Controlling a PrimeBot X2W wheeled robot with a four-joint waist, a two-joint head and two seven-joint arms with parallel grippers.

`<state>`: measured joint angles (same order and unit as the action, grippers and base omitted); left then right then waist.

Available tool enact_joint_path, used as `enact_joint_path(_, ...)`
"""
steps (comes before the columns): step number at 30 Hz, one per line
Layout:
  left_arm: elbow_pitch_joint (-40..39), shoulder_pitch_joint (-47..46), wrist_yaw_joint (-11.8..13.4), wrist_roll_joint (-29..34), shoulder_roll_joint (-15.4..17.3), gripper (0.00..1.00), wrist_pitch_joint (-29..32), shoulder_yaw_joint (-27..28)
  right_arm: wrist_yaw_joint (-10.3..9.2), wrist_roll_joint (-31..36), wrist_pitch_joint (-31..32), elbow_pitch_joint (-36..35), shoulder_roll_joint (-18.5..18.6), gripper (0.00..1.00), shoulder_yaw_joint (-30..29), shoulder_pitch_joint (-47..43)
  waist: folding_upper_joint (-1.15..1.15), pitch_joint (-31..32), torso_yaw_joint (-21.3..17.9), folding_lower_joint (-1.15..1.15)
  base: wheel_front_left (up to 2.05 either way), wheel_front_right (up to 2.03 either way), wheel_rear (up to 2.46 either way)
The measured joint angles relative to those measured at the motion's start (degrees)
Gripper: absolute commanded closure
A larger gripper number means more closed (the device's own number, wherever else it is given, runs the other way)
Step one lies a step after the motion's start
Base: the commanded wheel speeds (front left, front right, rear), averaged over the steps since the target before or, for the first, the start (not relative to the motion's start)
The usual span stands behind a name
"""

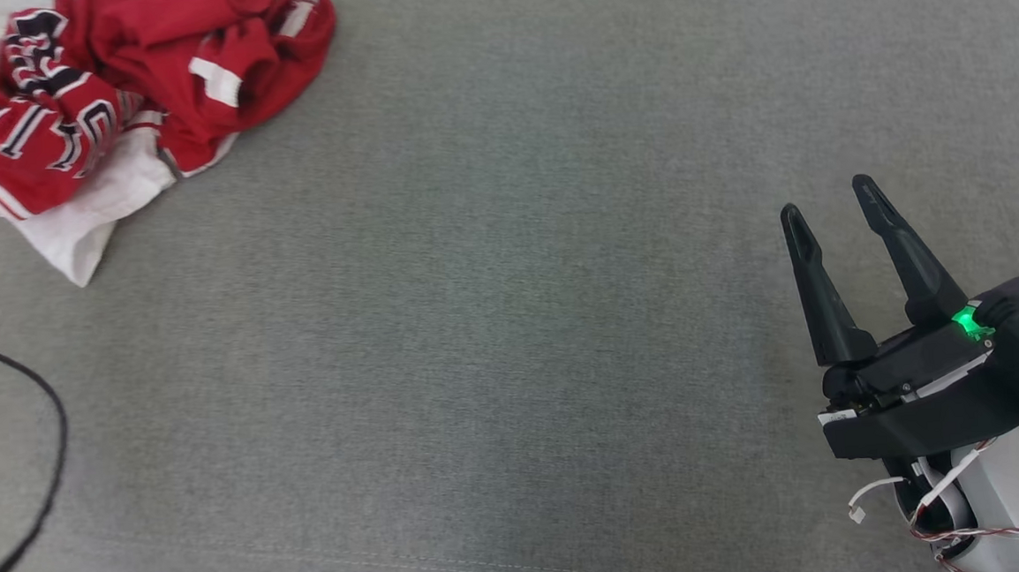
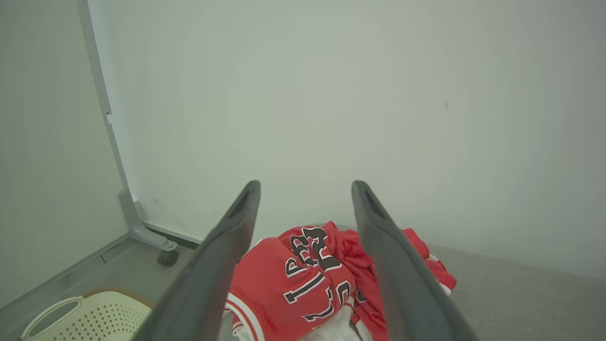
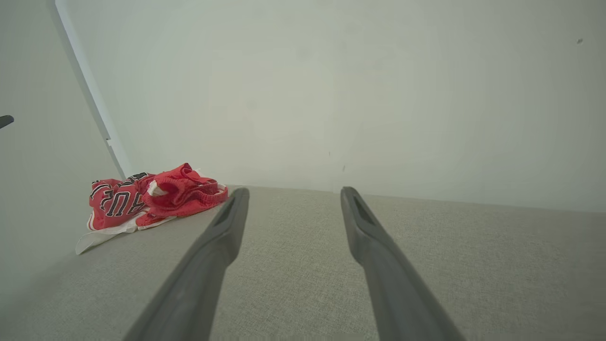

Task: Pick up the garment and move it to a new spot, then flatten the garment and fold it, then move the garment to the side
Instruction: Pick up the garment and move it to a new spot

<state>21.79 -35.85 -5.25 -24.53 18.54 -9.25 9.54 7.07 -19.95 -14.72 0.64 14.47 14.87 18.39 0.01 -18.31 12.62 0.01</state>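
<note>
Garment [image 1: 108, 89] lies crumpled at the far left corner of the grey fabric surface [image 1: 513, 339]. Our left gripper [image 2: 305, 189] hangs just before it, our right gripper [image 1: 827, 196] well apart; both gape wide, empty. We should pinch a thick fold. Its black lettering is too creased to read.

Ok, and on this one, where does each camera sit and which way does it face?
Head view: on the robot's head, looking down on the grey surface; right gripper open at lower right, garment upper left.
Left wrist view: on the left wrist, looking along the open left gripper at the garment close below, wall behind.
Right wrist view: on the right wrist, low over the grey surface, facing the wall past the right gripper; garment far left.
Shared: all three show the garment.
</note>
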Motion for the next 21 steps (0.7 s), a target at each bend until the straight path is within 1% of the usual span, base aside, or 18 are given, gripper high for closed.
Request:
enact_joint_path(1,2.4,-2.0,-0.3,-1.1,1.1,0.0,1.4,1.2,0.0,0.4,0.0,-0.2,0.0,0.0,0.0,0.3,0.0,-0.9,-1.0,-0.01,0.0,0.0,0.0)
enact_joint_path(7,10.0,-8.5,-0.8,-4.4,5.8,0.0,5.8,4.2,0.0,0.8,0.0,-0.5,0.0,0.0,-0.1,2.3,-0.01,-3.5,-4.1,-0.01,0.0,0.0,0.0)
enact_joint_path(13,17.5,-13.4,-0.8,-7.6,8.0,0.0,10.6,5.9,0.0,0.8,0.0,-0.7,-0.1,0.0,0.0,3.7,0.0,-5.8,-7.3,-0.01,0.0,0.0,0.0)
enact_joint_path(18,23.6,-17.3,-0.7,-8.1,11.3,0.0,13.9,7.0,0.01,0.8,0.0,-0.8,-0.2,0.0,0.3,4.8,-0.01,-7.6,-10.0,-0.01,0.0,0.0,0.0)
enact_joint_path(19,24.4,-17.6,-0.1,-8.1,11.4,0.0,14.3,7.1,0.01,0.8,0.0,-0.8,-0.2,0.0,0.3,4.9,0.0,-7.9,-10.5,-0.01,0.0,0.0,0.0)
enact_joint_path(21,26.2,-18.0,0.2,-8.2,11.4,0.0,15.5,7.4,0.0,0.8,0.0,-0.8,-0.2,0.0,0.4,4.9,0.0,-8.4,-11.5,0.0,0.0,0.0,0.0)
